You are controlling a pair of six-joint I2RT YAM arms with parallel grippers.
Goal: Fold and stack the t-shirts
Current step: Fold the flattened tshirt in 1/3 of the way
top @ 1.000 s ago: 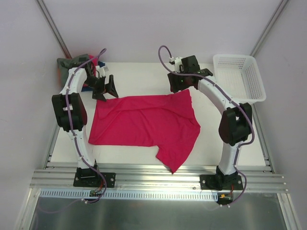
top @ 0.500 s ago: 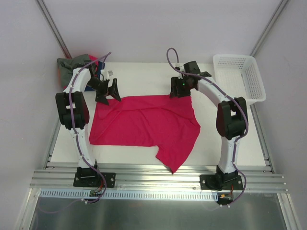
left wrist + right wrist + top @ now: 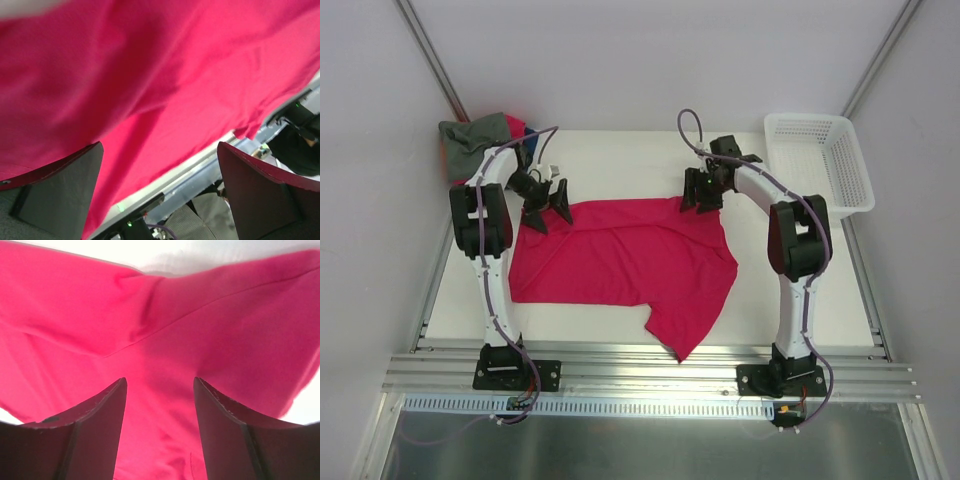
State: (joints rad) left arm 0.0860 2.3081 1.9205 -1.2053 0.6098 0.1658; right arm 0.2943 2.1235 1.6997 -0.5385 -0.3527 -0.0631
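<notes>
We find the crimson-red t-shirt [image 3: 620,255] spread over the middle of the worktop [image 3: 620,160]. Its far edge runs roughly parallel to the worktop's far edge. Its left side lies close to the left edge, and a pointed flap reaches to the near edge, right of centre. A diagonal crease crosses the cloth from the far side toward the right. The shirt is partly folded.

The left tool [image 3: 548,212] stands at the shirt's far-left corner. In the left wrist view the left tool [image 3: 160,150] has its fingers [image 3: 60,195] spread wide apart. Red cloth [image 3: 150,75] fills much of the view beyond them and none is caught between them. We record this tool as fully open and holding nothing.

The right tool [image 3: 703,200] stands at the shirt's far-right corner, over the far hem. In the right wrist view the right tool [image 3: 160,382] shows a plain gap between its fingers [image 3: 90,435]. The red shirt [image 3: 160,315] lies beneath, rumpled into soft ridges, and bare worktop shows past its far edge. We record this tool as partly open and not gripping the cloth. We cannot tell whether either tool's fingertips touch the fabric.

A grey-green t-shirt [image 3: 470,135] lies bunched at the far-left corner of the worktop, apart from the red one. A white lattice basket [image 3: 855,175] sits at the far-right corner, just beyond the right arm.
</notes>
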